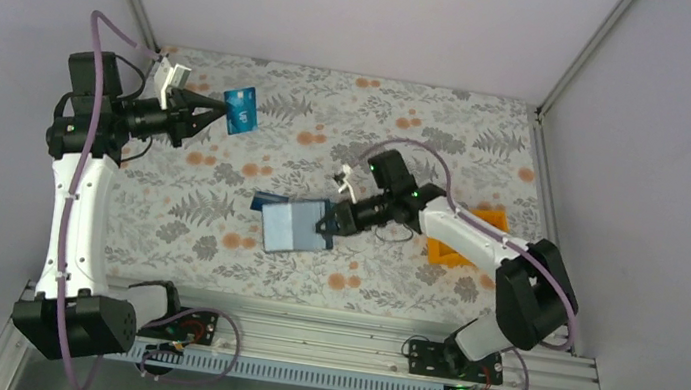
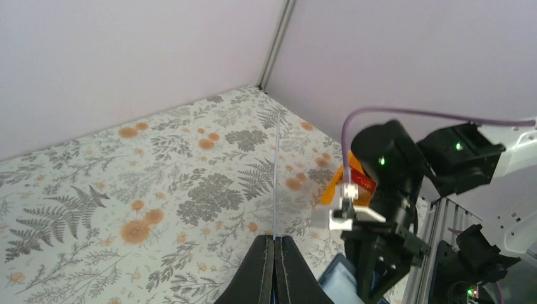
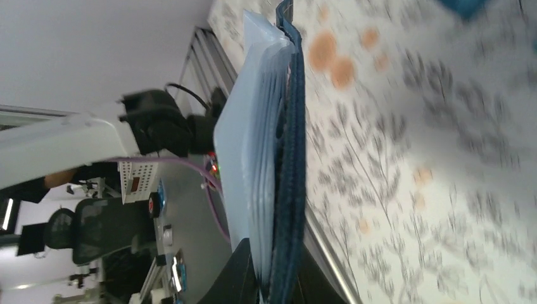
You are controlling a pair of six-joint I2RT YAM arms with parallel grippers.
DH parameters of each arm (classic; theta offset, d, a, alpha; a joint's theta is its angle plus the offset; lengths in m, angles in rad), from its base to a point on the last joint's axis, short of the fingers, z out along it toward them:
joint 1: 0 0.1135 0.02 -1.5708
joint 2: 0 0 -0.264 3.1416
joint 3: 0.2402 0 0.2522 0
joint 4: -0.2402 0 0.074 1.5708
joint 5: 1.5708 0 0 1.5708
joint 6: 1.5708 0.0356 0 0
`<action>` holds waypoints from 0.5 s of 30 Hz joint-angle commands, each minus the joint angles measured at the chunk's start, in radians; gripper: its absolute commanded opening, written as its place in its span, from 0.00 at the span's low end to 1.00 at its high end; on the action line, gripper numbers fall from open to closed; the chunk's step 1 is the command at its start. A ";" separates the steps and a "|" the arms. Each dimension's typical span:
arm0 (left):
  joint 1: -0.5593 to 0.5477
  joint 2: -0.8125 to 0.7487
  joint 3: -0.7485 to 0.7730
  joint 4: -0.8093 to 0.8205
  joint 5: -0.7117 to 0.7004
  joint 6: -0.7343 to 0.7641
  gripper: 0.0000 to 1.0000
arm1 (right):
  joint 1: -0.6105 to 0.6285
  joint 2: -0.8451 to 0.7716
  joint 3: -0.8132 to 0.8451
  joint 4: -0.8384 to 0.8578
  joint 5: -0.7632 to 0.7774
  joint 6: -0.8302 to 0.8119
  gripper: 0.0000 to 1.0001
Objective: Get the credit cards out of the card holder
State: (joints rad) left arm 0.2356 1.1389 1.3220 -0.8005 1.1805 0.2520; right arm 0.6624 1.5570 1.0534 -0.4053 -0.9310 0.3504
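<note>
The left gripper (image 1: 219, 110) is pinched tight on one long edge of a blue credit card (image 1: 242, 109). It holds the card in the air over the far left of the table (image 1: 411, 123), well apart from everything else. From its own wrist camera the card shows only as a thin line rising from the closed fingertips. The right gripper (image 1: 328, 221) is clamped on the right edge of the card holder (image 1: 292, 225) near the middle of the table, with the pale pocketed side facing left. It is swinging the holder fast in the air, likely to shake cards out. Whether more cards sit inside, I cannot tell. An orange bin (image 1: 490, 217) lies behind the right arm, perhaps meant for the card.
</note>
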 commanded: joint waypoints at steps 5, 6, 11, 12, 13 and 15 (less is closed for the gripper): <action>0.006 -0.019 -0.015 0.035 0.011 -0.046 0.03 | 0.006 -0.089 -0.291 0.132 -0.006 0.170 0.04; 0.006 -0.020 -0.015 0.035 0.012 -0.046 0.02 | 0.006 -0.094 -0.304 0.105 0.019 0.157 0.04; 0.007 -0.025 -0.016 0.035 0.016 -0.049 0.02 | -0.032 -0.104 -0.381 0.070 0.104 0.134 0.15; 0.006 -0.023 -0.015 0.034 0.017 -0.049 0.02 | -0.050 -0.102 -0.393 0.048 0.123 0.113 0.22; 0.006 -0.023 -0.014 0.032 0.017 -0.048 0.02 | -0.075 -0.103 -0.398 0.013 0.154 0.089 0.29; 0.007 -0.022 -0.011 0.027 0.024 -0.046 0.02 | -0.132 -0.136 -0.397 -0.056 0.219 0.039 0.42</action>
State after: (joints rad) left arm 0.2356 1.1355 1.3159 -0.7822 1.1812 0.2192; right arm 0.6144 1.4742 0.6685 -0.3660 -0.8265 0.4587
